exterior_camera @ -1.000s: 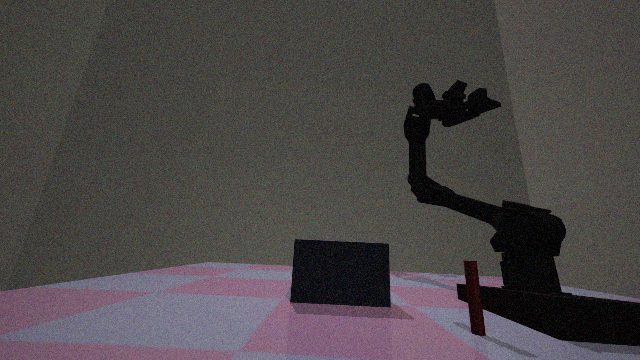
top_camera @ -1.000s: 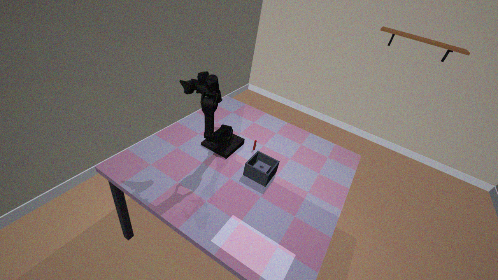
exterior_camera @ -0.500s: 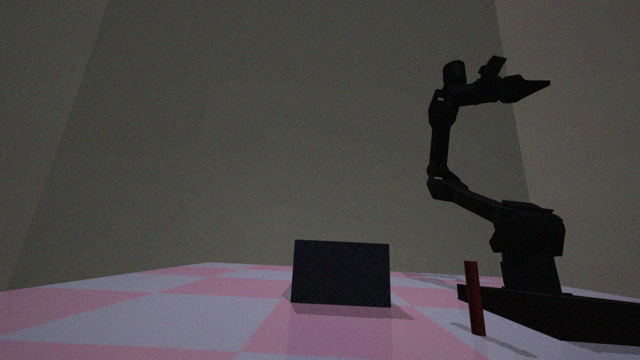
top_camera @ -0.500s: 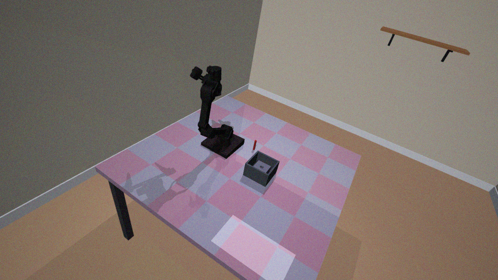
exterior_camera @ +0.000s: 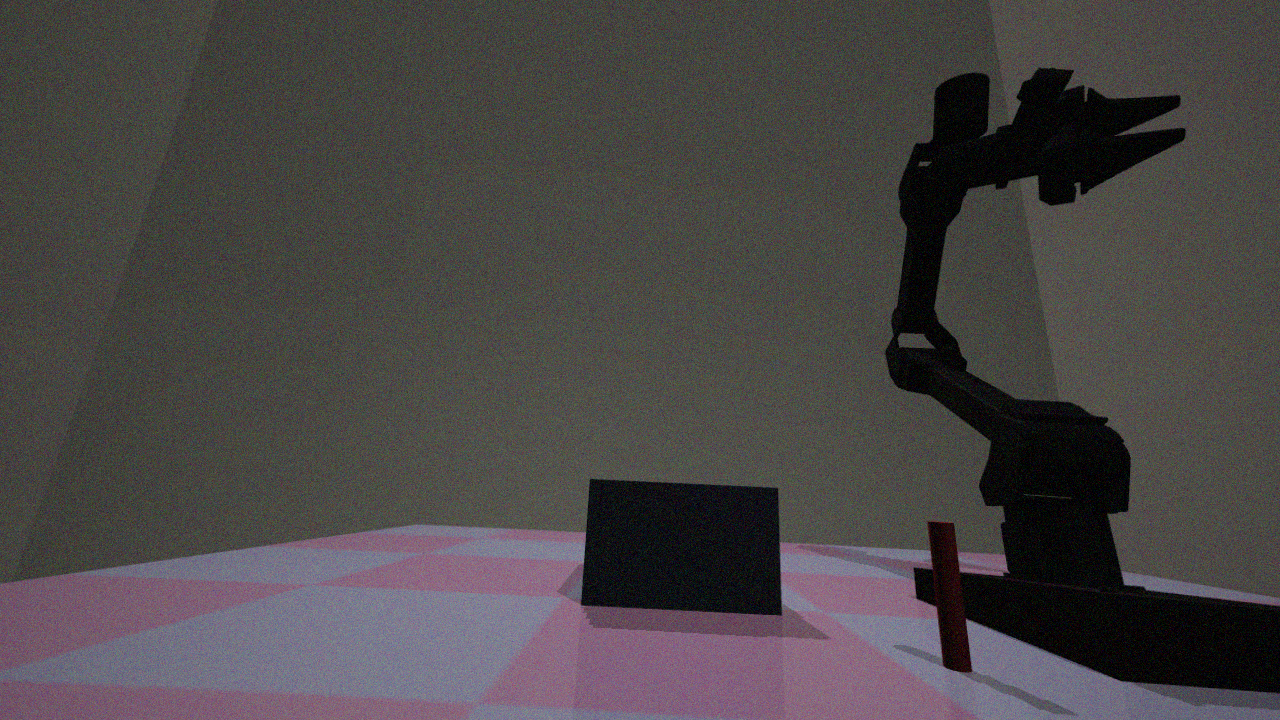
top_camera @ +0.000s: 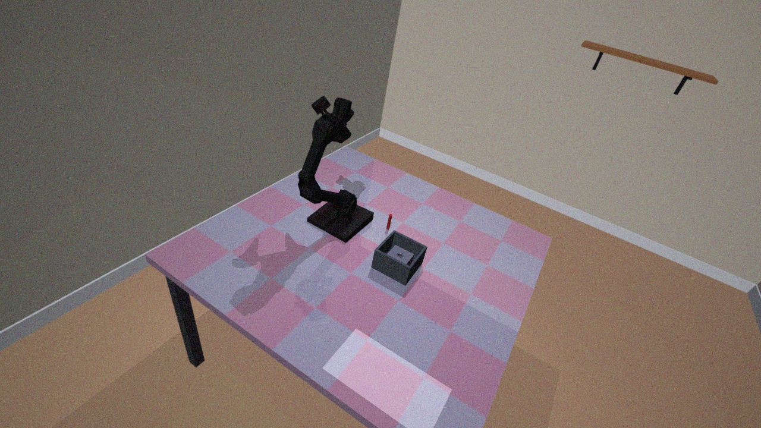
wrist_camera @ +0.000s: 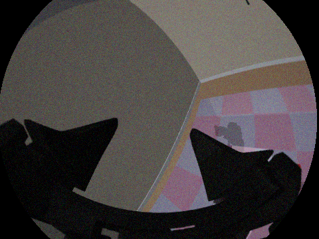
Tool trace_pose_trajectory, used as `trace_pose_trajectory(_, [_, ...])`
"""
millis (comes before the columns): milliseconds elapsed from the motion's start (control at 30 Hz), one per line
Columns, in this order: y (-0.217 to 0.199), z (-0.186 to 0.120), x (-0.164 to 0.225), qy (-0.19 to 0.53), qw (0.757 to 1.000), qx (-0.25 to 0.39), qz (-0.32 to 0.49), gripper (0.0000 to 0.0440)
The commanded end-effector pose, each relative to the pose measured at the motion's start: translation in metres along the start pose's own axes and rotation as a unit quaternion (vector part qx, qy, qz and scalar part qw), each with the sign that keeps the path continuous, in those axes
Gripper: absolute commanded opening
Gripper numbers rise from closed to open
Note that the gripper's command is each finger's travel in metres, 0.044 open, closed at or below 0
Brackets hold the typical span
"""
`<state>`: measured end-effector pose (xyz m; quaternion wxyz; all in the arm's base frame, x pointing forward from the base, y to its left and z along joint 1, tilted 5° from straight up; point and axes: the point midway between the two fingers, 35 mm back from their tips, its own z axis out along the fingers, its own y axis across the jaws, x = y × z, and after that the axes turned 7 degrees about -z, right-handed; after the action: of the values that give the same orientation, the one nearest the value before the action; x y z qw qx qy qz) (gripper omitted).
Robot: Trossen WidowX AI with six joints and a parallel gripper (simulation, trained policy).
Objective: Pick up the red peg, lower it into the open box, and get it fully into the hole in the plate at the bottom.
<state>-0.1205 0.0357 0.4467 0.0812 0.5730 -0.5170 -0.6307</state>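
Red peg (top_camera: 389, 222) (exterior_camera: 949, 597), status?

Stood on end on the pink-and-lavender checkered desk (top_camera: 298, 330) (exterior_camera: 429, 626) (wrist_camera: 269, 129). Outside the box, near it, apart from it. Black square base plate (top_camera: 364, 215) (exterior_camera: 1190, 635) is also near, on the other side.

Any lean?

Slight tilt is seen in the exterior view; whether real or from the camera angle can't be told.

Gripper?

Black parallel-jaw gripper (exterior_camera: 1181, 117) (wrist_camera: 155, 127) is opened nearly all the way. Nothing is held. Fingers are spread, with a gap seen between the tips in the exterior and wrist views. In the top view they can't be made out.

Where's it pointed?

Held high over the desk by the black six-joint arm (top_camera: 314, 154) (exterior_camera: 921, 268), well above the peg. Fingers are aimed roughly sideways, not down; the grey wall (top_camera: 186, 96) (exterior_camera: 581, 223) (wrist_camera: 100, 79) and part of the desk are framed beyond them in the wrist view.

Box?

Dark grey open-topped box (top_camera: 388, 267) (exterior_camera: 682, 548) is set flat on the desk. Pale plate (top_camera: 407, 257) with a small dark hole is visible at the bottom from the top view. Peg not inserted.

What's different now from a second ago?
The arm has swung its raised gripper around, away from the table's near edge, towards the back corner. Nothing was grabbed or released. The red peg and box stayed put.
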Motion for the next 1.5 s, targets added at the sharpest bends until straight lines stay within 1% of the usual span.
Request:
trace_pose_trajectory(0, [-0.024, 0.011, -0.009, -0.009, 0.998, 0.043, 0.043, 0.044])
trace_pose_trajectory(167, [-0.06, 0.022, -0.021, -0.029, 0.989, 0.105, 0.1, 0.044])
trace_pose_trajectory(333, [-0.097, 0.027, -0.031, -0.05, 0.972, 0.166, 0.156, 0.044])
trace_pose_trajectory(500, [-0.134, 0.028, -0.038, -0.074, 0.949, 0.225, 0.21, 0.044])
trace_pose_trajectory(700, [-0.178, 0.023, -0.042, -0.1, 0.91, 0.291, 0.276, 0.044])
trace_pose_trajectory(867, [-0.214, 0.015, -0.042, -0.122, 0.871, 0.342, 0.33, 0.044])
trace_pose_trajectory(1067, [-0.255, 0.001, -0.037, -0.148, 0.816, 0.398, 0.393, 0.044])
trace_pose_trajectory(1267, [-0.293, -0.017, -0.028, -0.174, 0.752, 0.447, 0.453, 0.044])
trace_pose_trajectory(1467, [-0.328, -0.037, -0.015, -0.198, 0.679, 0.489, 0.51, 0.044])
